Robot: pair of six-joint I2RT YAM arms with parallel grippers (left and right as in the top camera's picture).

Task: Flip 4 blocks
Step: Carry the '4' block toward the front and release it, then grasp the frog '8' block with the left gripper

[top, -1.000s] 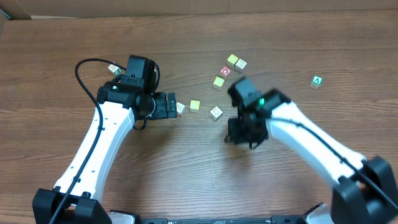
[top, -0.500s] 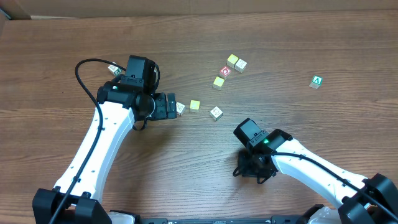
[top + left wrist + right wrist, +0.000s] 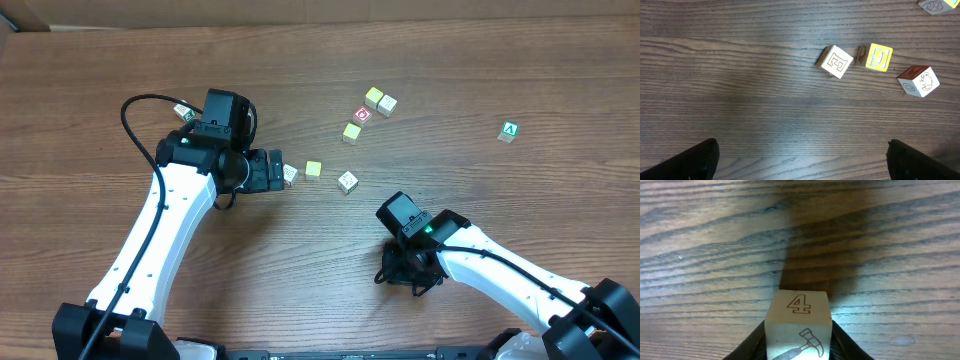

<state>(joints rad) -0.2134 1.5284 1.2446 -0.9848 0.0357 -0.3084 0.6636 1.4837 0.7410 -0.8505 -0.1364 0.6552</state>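
The right gripper (image 3: 799,347) clamps a block (image 3: 799,315), its 4 showing, down at the table (image 3: 700,240), well apart from the rest; the left gripper (image 3: 802,162) hangs wide open above three blocks (image 3: 836,62); this flip looks unfinished; how many are done cannot be told.

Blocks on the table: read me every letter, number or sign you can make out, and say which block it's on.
"4": held block, above a hammer drawing.
"A": green cube.
"E", seemingly, turned sideways: cream block.
Yellow block: outlined letter, unclear.
White ring: red cube.
Other marks: too small to read.
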